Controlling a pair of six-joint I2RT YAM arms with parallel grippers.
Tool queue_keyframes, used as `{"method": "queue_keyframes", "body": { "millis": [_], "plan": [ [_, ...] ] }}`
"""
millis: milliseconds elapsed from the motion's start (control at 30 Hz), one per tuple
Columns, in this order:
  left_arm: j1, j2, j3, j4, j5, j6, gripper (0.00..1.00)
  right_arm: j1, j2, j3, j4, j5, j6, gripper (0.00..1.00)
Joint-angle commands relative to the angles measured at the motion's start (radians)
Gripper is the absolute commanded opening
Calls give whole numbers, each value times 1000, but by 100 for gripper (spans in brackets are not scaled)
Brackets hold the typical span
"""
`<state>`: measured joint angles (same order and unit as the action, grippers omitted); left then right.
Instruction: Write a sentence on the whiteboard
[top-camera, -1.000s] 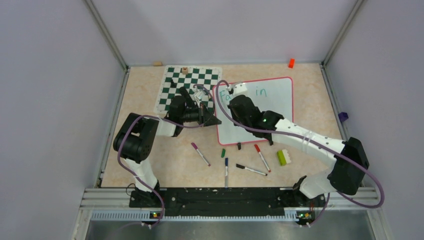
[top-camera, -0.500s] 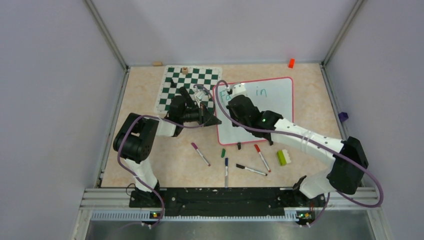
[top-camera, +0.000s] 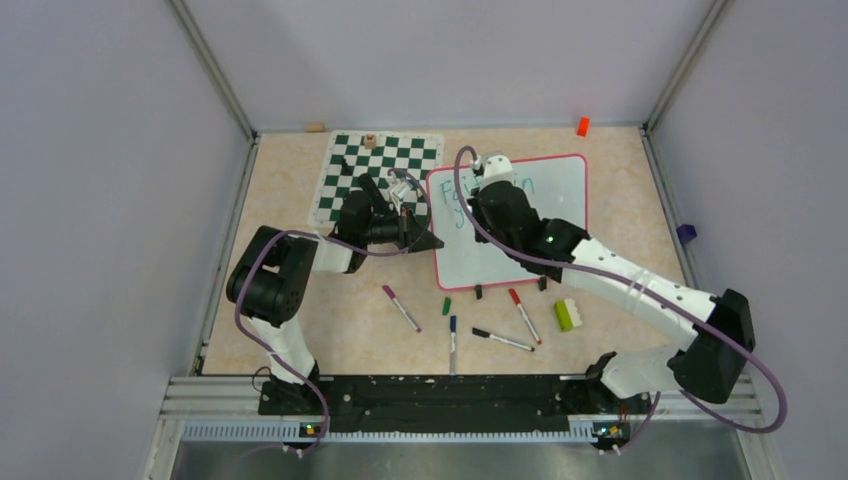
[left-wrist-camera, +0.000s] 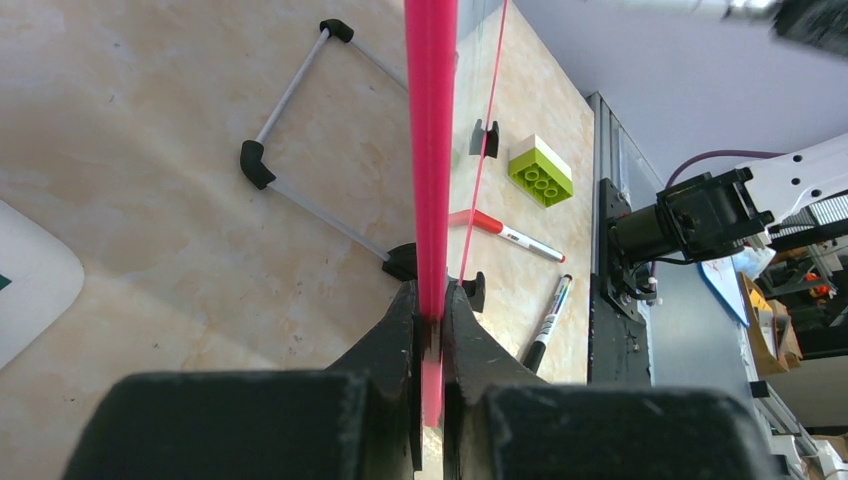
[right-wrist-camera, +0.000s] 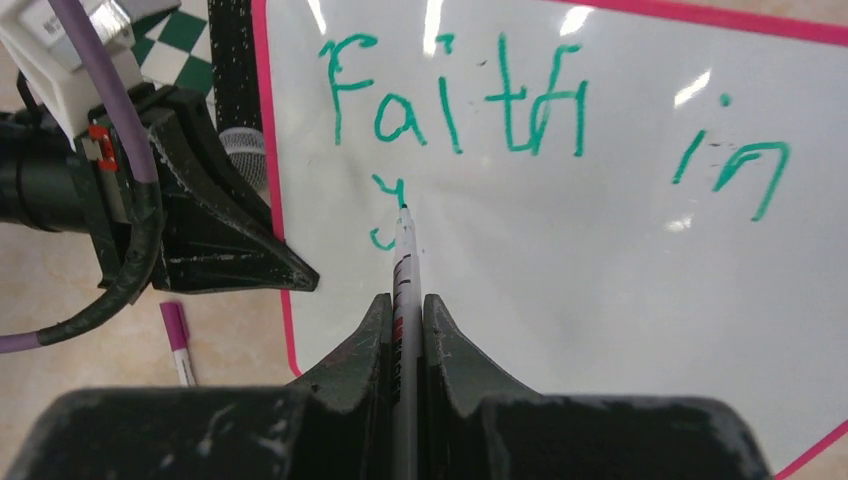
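Observation:
The whiteboard (top-camera: 520, 245) stands tilted on its black feet right of the chess mat. Its white face fills the right wrist view (right-wrist-camera: 600, 300). The sentence (right-wrist-camera: 455, 105) reads "Faith in" in teal, with a "y" (right-wrist-camera: 385, 210) beginning a second line. My left gripper (top-camera: 425, 240) is shut on the board's red frame (left-wrist-camera: 430, 150) at its left edge, jaws (left-wrist-camera: 431, 300) pinching it. My right gripper (right-wrist-camera: 405, 305) is shut on a white marker (right-wrist-camera: 405, 270), whose tip is lifted off the board in front of the "y". In the top view it (top-camera: 480, 205) hovers over the board's upper left.
The green-and-white chess mat (top-camera: 385, 160) lies behind the left gripper. Loose markers lie in front of the board: purple (top-camera: 401, 308), blue (top-camera: 452, 340), black (top-camera: 503, 340), red (top-camera: 524, 316). A green brick (top-camera: 566, 314) and a green cap (top-camera: 446, 306) lie nearby. An orange block (top-camera: 582, 126) sits at the back wall.
My right wrist has lifted away from the board, still covering part of "Faith" in the top view; a "y" now shows under it. The left arm and the board have not moved.

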<state>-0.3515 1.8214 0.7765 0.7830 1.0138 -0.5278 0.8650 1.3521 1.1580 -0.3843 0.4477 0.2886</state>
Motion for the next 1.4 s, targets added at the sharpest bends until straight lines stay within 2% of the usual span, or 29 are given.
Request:
{"method": "queue_keyframes", "body": {
  "millis": [0,433,833,1100,1367],
  "plan": [
    [-19,-21,25,-19,-18,19,0,-47,-72,-9,36,-3,-7,0],
    [-19,-24,26,-28,-23,28,0,-72,-15,13,53,-59,-24,0],
    [-19,-22,26,-34,-25,33,0,-71,24,19,57,-7,-29,0],
    [-19,-22,28,-41,-26,39,0,-71,36,9,82,-39,-44,0],
    [-20,-22,30,-50,-29,46,0,-71,20,-9,13,-61,-45,0]
  ]
}}
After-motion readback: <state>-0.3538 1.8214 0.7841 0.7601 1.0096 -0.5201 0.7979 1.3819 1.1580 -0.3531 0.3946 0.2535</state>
